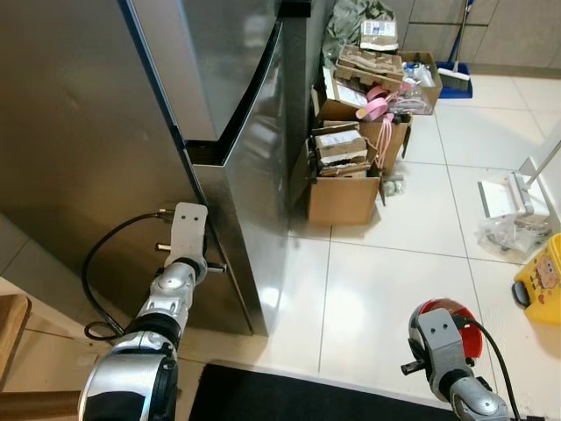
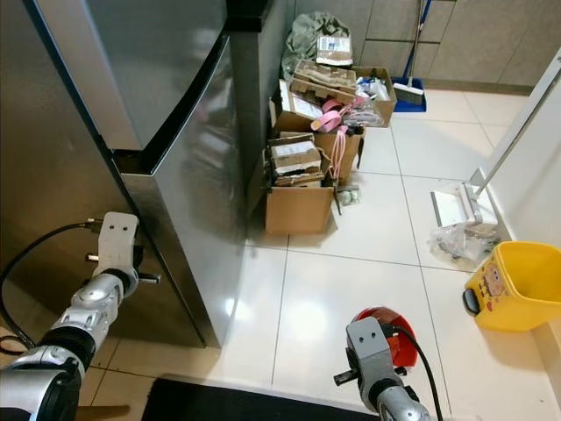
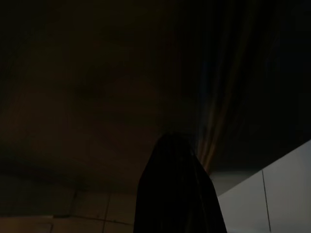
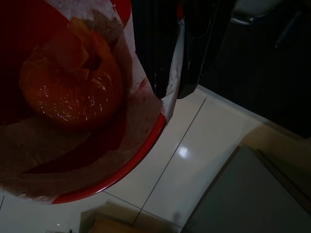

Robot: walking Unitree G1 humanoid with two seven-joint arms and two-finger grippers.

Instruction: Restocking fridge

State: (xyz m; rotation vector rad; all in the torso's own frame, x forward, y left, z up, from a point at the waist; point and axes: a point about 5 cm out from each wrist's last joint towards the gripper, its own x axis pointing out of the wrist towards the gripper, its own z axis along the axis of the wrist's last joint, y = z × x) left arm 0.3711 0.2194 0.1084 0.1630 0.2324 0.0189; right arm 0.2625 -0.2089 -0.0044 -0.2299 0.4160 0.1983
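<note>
Right wrist view: the right gripper (image 4: 167, 73) pinches the rim of a round red plastic bowl (image 4: 121, 165) holding an orange fruit (image 4: 68, 92). At ten o'clock, the left gripper (image 1: 190, 230), fingers' state untellable, meets the tall stainless-steel fridge (image 1: 237, 175); no writing is legible.

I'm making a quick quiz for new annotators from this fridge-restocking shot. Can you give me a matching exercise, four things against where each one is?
Things:
1. red bowl
2. yellow bin
3. cardboard boxes
4. broom

Places:
A. leaning at the far wall
B. stacked on the floor beside the fridge
C. held by the right gripper, with an orange wrapped item inside
D. on the tiles at the robot's right

Pairs: 1-C, 2-D, 3-B, 4-A
</note>
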